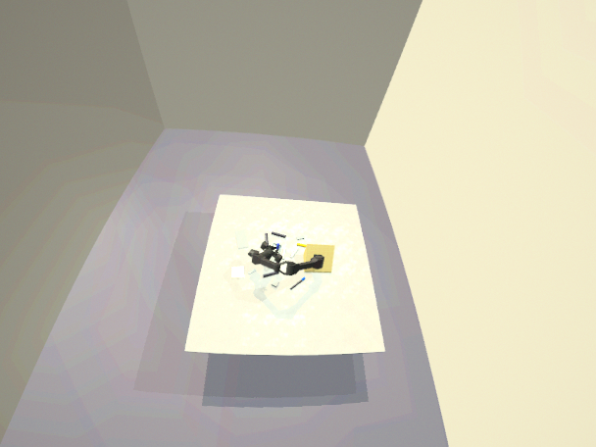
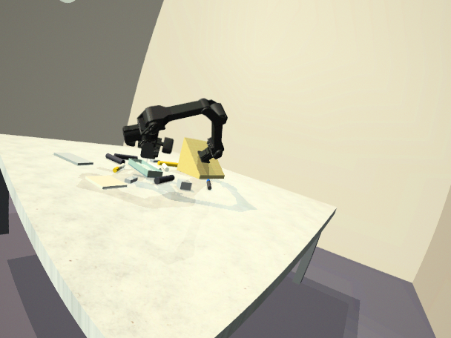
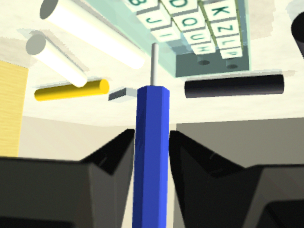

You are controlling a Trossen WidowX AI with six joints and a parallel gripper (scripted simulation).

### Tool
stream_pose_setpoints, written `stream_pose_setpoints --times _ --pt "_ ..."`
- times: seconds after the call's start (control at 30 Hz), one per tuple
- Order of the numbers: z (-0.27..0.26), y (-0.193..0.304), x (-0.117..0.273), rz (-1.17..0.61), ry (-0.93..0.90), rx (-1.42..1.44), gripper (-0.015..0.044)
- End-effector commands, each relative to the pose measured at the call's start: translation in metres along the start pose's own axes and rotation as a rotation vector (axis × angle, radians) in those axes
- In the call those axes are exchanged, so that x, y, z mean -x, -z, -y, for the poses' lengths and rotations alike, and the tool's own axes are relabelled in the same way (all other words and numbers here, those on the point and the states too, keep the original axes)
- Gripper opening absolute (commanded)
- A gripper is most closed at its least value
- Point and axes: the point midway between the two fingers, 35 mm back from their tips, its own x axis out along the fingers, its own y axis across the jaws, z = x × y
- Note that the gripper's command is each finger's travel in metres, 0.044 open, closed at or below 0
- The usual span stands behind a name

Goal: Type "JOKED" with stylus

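Observation:
My gripper [image 3: 151, 137] [image 2: 150, 156] is shut on the blue stylus [image 3: 152, 165] [image 1: 277, 246], which has a thin grey tip pointing away from the fingers. The pale green keyboard [image 3: 187, 68] [image 2: 153, 173] lies below the gripper, with white lettered keys. In the wrist view the stylus tip shows beside the keyboard's wall, close to the I key [image 3: 169, 36]. The J key [image 3: 154, 21], K key [image 3: 221, 11] and D key [image 3: 179, 4] show too. The E key is out of the wrist view. Whether the tip touches anything cannot be told.
A yellow wedge [image 1: 327, 255] [image 2: 188, 159] stands near the arm's base. Around the keyboard lie a black cylinder [image 3: 234, 86], two white cylinders [image 3: 95, 35] [image 3: 57, 60], a yellow cylinder [image 3: 71, 90] and a small grey block [image 3: 121, 94]. A dark blue-ended stick [image 2: 209, 184] lies before the wedge.

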Motion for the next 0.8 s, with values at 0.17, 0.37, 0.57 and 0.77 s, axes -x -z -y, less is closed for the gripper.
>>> stream_pose_setpoints --times 0.17,0.37,0.57,0.77 --pt "0.0000 -0.0001 0.0005 0.002 -0.001 -0.005 0.0081" --pt "-0.0014 -0.0021 -0.0013 0.002 -0.001 -0.005 0.0081" --pt "-0.0017 -0.0034 -0.0022 0.002 -0.001 -0.005 0.0081" --pt "-0.0017 -0.0070 -0.0043 0.002 -0.001 -0.005 0.0081"
